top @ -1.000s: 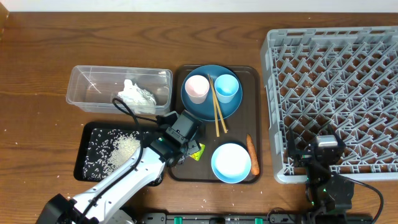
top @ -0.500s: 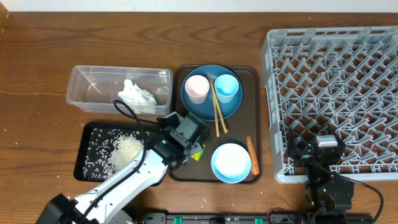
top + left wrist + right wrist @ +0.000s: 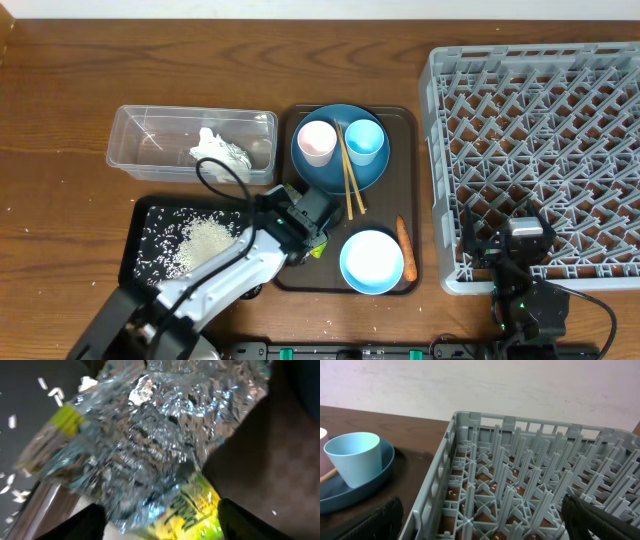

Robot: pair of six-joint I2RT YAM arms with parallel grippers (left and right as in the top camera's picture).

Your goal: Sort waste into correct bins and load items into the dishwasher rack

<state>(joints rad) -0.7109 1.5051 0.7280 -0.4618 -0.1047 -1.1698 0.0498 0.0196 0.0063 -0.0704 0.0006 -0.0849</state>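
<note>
Clear tub [image 3: 150,150] sitting left, likely foil's bin. Left gripper [image 3: 306,233] hovering at brown tray's [image 3: 412,180] left edge, fingers spread astride crumpled foil [image 3: 160,435] and wrapper [image 3: 190,515]; pinching foil alone looking wisest. Right gripper [image 3: 480,520] resting spread beside rack [image 3: 540,130].

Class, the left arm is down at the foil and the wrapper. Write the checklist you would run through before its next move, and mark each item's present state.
1. Left gripper is down at the crumpled foil: ok.
2. Firm hold on the foil: cannot tell.
3. Foil lies apart from the yellow-green wrapper: not ok, they touch.
4. Clear tub has room: ok, only the tissue wad is inside.
5. Right gripper is open, empty and at the rack, away from the left arm: ok.
</note>
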